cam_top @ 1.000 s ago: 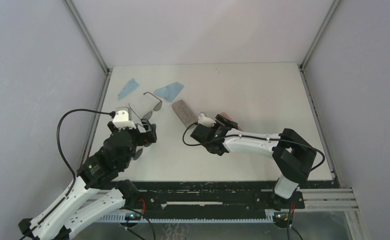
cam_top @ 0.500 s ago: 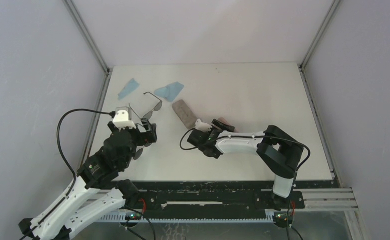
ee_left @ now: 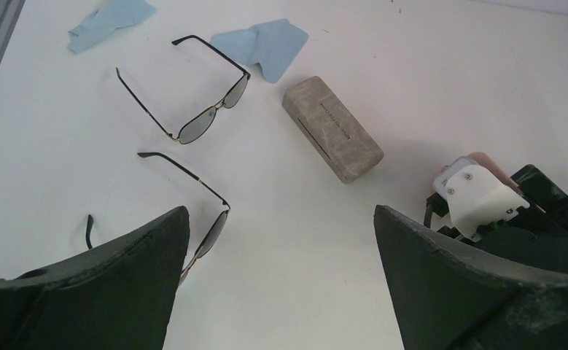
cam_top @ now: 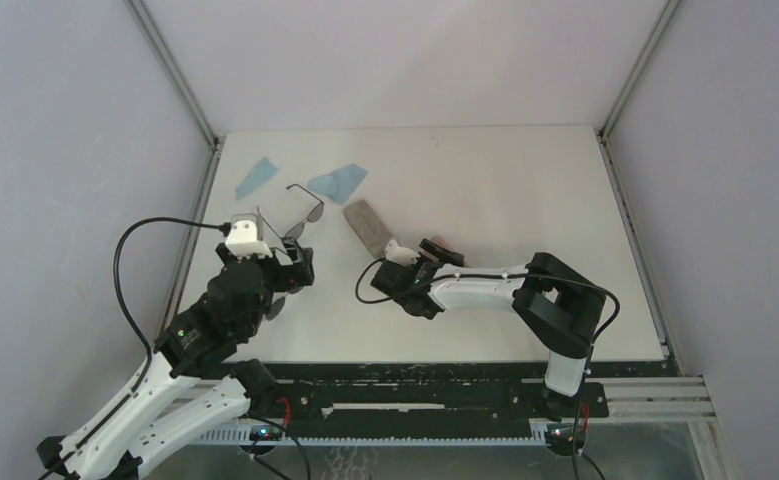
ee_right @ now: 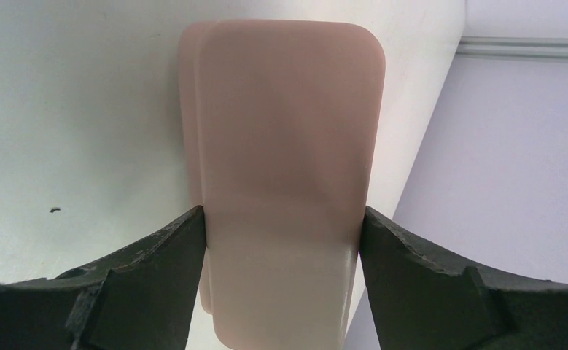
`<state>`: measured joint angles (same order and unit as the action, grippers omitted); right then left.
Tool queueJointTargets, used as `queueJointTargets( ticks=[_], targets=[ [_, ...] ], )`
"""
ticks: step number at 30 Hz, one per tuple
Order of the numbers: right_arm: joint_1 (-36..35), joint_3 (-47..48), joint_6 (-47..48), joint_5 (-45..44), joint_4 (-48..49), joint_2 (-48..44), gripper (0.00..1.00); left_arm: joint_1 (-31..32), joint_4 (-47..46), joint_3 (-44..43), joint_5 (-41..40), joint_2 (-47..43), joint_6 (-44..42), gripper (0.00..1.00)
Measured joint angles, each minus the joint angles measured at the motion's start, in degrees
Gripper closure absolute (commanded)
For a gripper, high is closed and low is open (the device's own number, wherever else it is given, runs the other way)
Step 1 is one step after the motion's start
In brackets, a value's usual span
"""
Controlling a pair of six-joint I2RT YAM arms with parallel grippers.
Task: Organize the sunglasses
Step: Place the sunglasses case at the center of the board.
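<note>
Two pairs of sunglasses with thin black frames lie unfolded at the left of the table. One pair [ee_left: 206,119] [cam_top: 310,211] lies further back, between the cloths and my left gripper. The other pair [ee_left: 211,235] [cam_top: 277,308] lies just by my left gripper's left finger and is partly hidden under it. My left gripper [ee_left: 281,211] [cam_top: 287,280] hangs wide open over bare table, holding nothing. My right gripper [ee_right: 282,215] [cam_top: 441,252] is shut on the pink case [ee_right: 288,131] [cam_top: 446,240], a finger pressed to each long side.
A grey-brown case [ee_left: 332,138] [cam_top: 365,222] lies between the two grippers. Two light blue cloths [ee_left: 262,45] [ee_left: 109,22] lie at the back left. The metal rail [cam_top: 200,215] edges the table on the left, and walls enclose the table.
My right gripper has slid left toward the grey-brown case with the pink case between its fingers, its elbow folding in. The left arm and both pairs of sunglasses have not moved.
</note>
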<state>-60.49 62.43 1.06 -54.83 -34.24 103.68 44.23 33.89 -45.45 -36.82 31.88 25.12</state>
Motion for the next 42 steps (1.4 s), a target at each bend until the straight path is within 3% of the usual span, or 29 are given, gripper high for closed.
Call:
queueJointTargets(
  ticks=[17, 27, 34, 42],
  targets=[
    [-0.68, 0.0, -0.2, 5.22, 1.53, -0.26, 0.18, 0.0, 0.11, 0.42, 0.2, -0.13, 1.33, 0.0],
    [-0.74, -0.02, -0.2, 11.02, 3.43, -5.68, 0.15, 0.0, 0.02, 1.22, 1.07, 0.11, 2.78, 0.0],
    [-0.72, -2.95, -0.2, 19.1, 6.78, -14.21, 0.15, 0.0, 0.07, 2.36, 1.36, 0.11, 2.89, 0.0],
    [1.44, -8.61, -0.68, 33.88, 12.52, -31.34, 0.16, 0.0, -0.37, 2.38, 1.7, -0.02, 2.89, 0.0]
  ],
)
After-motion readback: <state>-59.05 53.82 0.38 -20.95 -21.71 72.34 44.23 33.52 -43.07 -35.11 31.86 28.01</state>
